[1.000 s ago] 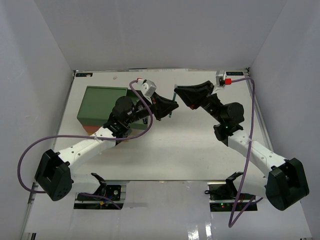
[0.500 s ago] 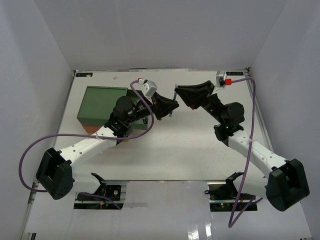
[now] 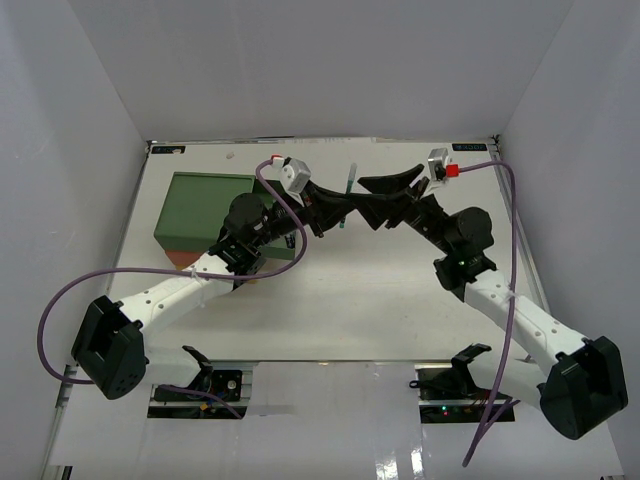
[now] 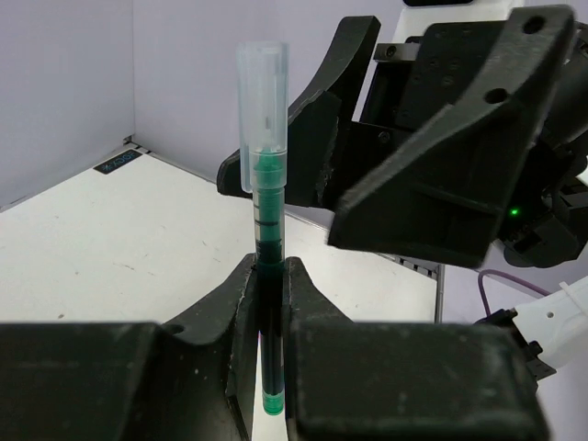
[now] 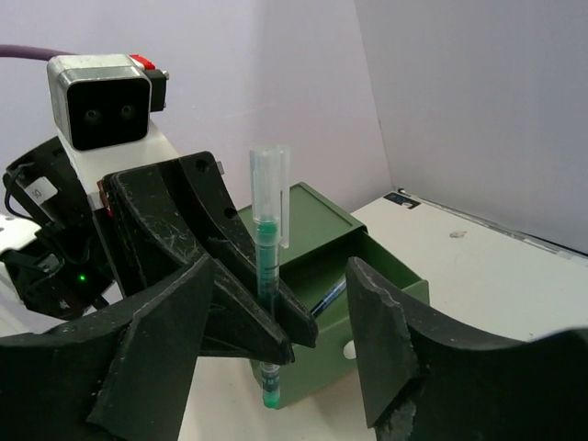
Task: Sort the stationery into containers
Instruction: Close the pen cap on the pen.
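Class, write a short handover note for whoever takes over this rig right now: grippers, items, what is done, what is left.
Left gripper: shut on the green pen, held upright.
Right gripper: open, straddling that pen without clamping it.
Drawer stack: beside the left arm; its green drawer is open, with a blue pen inside.
Done: one pen stowed.
Left: probably back the right gripper off, then carry the green pen to a drawer. No other stationery is in view outside the drawer.
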`<state>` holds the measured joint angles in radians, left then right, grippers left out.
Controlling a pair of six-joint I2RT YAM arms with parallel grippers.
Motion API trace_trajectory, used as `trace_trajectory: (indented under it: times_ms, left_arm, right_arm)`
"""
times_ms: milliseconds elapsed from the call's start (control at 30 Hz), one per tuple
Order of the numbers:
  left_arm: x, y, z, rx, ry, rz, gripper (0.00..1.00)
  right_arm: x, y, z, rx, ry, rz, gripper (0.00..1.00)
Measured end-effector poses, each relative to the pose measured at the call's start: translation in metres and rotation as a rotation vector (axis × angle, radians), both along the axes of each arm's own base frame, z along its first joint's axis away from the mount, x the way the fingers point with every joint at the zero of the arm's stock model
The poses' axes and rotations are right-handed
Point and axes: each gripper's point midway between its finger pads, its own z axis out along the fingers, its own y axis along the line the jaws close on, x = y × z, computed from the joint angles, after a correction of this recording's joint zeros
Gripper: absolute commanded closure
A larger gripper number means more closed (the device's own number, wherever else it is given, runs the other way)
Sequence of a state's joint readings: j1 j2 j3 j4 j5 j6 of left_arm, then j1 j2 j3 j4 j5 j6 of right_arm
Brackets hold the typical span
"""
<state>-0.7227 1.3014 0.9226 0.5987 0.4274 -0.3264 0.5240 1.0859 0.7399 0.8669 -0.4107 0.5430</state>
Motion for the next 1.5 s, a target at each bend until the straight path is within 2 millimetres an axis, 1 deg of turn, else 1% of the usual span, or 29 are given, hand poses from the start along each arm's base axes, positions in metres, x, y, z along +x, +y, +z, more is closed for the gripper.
trace_trajectory:
  times_ms: [33, 67, 133, 167, 233, 300, 433, 567, 667, 733, 767, 800, 833, 900, 933, 967, 1000, 1067, 1233, 1300, 1367, 1500]
  left_arm:
    - [0.000, 0.000, 0.000, 0.000, 0.000, 0.002, 1.00]
    - [0.001, 0.000, 0.000, 0.002, -0.002, 0.004, 1.00]
    - [0.002, 0.001, -0.002, 0.008, -0.002, 0.011, 1.00]
    - [0.003, 0.001, -0.004, 0.015, 0.001, 0.016, 1.00]
    - [0.004, 0.001, -0.007, 0.029, 0.002, 0.020, 1.00]
    - [0.005, 0.001, -0.014, 0.056, 0.009, 0.026, 1.00]
    - [0.007, 0.002, -0.030, 0.118, 0.017, 0.037, 1.00]
    - [0.008, 0.004, -0.044, 0.182, 0.020, 0.042, 1.00]
    - [0.007, 0.006, -0.051, 0.216, 0.019, 0.043, 1.00]
    - [0.007, 0.007, -0.054, 0.230, 0.018, 0.043, 1.00]
    - [0.007, 0.007, -0.055, 0.235, 0.015, 0.043, 1.00]
    - [0.006, 0.007, -0.055, 0.236, 0.012, 0.042, 1.00]
    - [0.006, 0.008, -0.054, 0.238, 0.009, 0.041, 1.00]
    - [0.004, 0.008, -0.052, 0.237, 0.001, 0.038, 1.00]
    - [0.004, 0.008, -0.052, 0.236, -0.002, 0.036, 1.00]
    - [0.003, 0.008, -0.051, 0.235, -0.004, 0.033, 1.00]
    - [0.002, 0.008, -0.050, 0.234, -0.006, 0.029, 1.00]
    - [0.001, 0.008, -0.049, 0.233, -0.009, 0.022, 1.00]
    - [-0.001, 0.008, -0.049, 0.232, -0.011, 0.012, 1.00]
    - [-0.002, 0.007, -0.050, 0.233, -0.010, 0.008, 1.00]
    - [-0.002, 0.007, -0.050, 0.233, -0.010, 0.007, 1.00]
    - [-0.004, 0.007, -0.055, 0.240, -0.002, 0.004, 1.00]
  right_arm:
    - [-0.001, -0.001, -0.001, -0.006, 0.000, -0.002, 0.30]
    - [-0.002, -0.002, -0.002, -0.013, -0.001, -0.006, 0.23]
    - [-0.004, -0.004, -0.003, -0.033, -0.001, -0.014, 0.15]
    - [-0.006, -0.005, -0.005, -0.044, -0.001, -0.019, 0.07]
    - [-0.007, -0.009, -0.007, -0.065, 0.008, -0.040, 0.02]
    - [-0.007, -0.014, -0.010, -0.085, 0.024, -0.068, 0.09]
    - [-0.005, -0.025, -0.018, -0.134, 0.067, -0.136, 0.10]
    - [-0.006, -0.035, -0.022, -0.186, 0.087, -0.182, 0.09]
    - [-0.004, -0.037, -0.007, -0.209, 0.093, -0.203, 0.07]
    - [-0.002, -0.038, 0.011, -0.208, 0.086, -0.216, 0.05]
    - [-0.001, -0.039, 0.015, -0.208, 0.088, -0.222, 0.04]
    - [0.001, -0.039, 0.028, -0.200, 0.079, -0.229, 0.03]
    - [0.002, -0.040, 0.036, -0.195, 0.075, -0.235, 0.01]
    - [0.006, -0.039, 0.044, -0.194, 0.087, -0.243, 0.00]
    - [0.010, -0.038, 0.045, -0.198, 0.097, -0.247, 0.03]
    - [0.013, -0.036, 0.045, -0.206, 0.113, -0.250, 0.05]
    - [0.017, -0.035, 0.044, -0.211, 0.126, -0.251, 0.05]
    - [0.026, -0.029, 0.035, -0.234, 0.175, -0.245, 0.06]
    - [0.040, -0.016, 0.002, -0.306, 0.294, -0.227, 0.08]
    - [0.041, -0.011, -0.009, -0.328, 0.325, -0.216, 0.10]
    - [0.040, -0.006, -0.016, -0.341, 0.344, -0.204, 0.11]
    - [0.036, 0.003, -0.018, -0.347, 0.349, -0.186, 0.14]
